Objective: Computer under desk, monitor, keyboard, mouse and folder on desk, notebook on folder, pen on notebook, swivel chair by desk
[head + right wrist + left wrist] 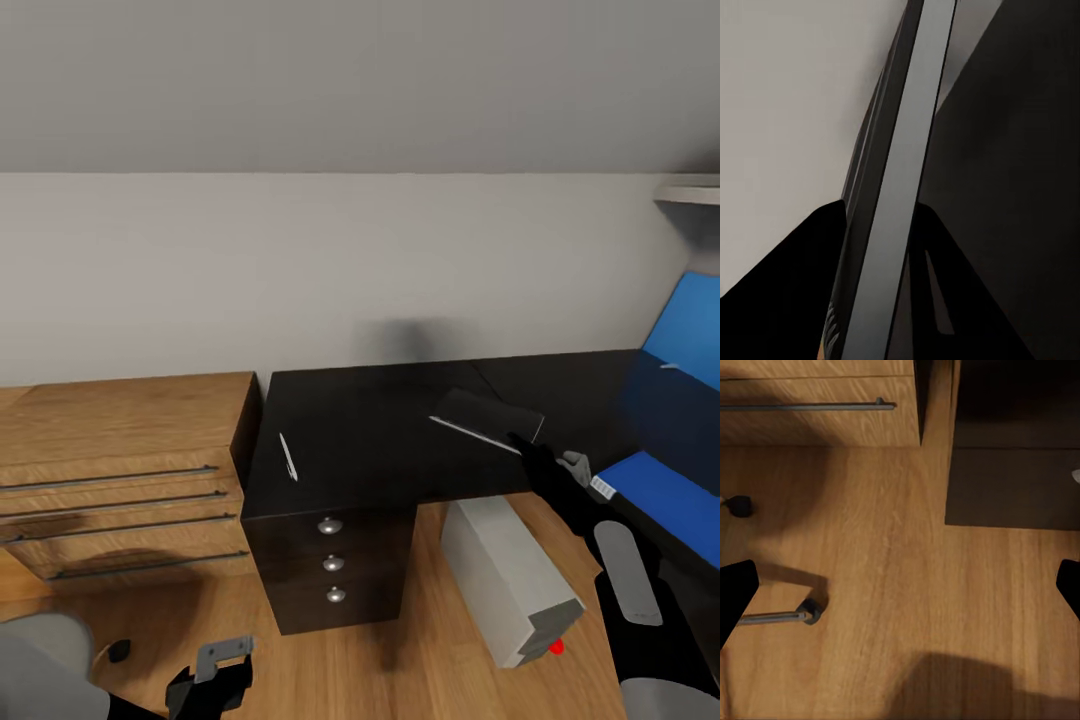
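Note:
My right gripper [521, 443] is shut on the near edge of the dark grey notebook [488, 412], holding it tilted just over the glossy black desk [380, 440]. In the right wrist view the notebook [904, 187] runs edge-on between the fingers [795, 300]. The thin white pen [288, 457] lies on the desk's left part. A bright blue folder [665, 492] lies flat on the desk's right wing. The light grey computer [510, 575] stands under the desk. My left gripper [215, 675] hangs open low over the floor [900, 585].
A light-wood dresser [120, 460] with bar handles adjoins the desk's left side. Dark drawers [333, 562] with silver knobs sit under the desk. The desk's blue back panel [690, 325] rises at the right. A grey chair part [40, 650] and a castor [810, 611] are near my left arm.

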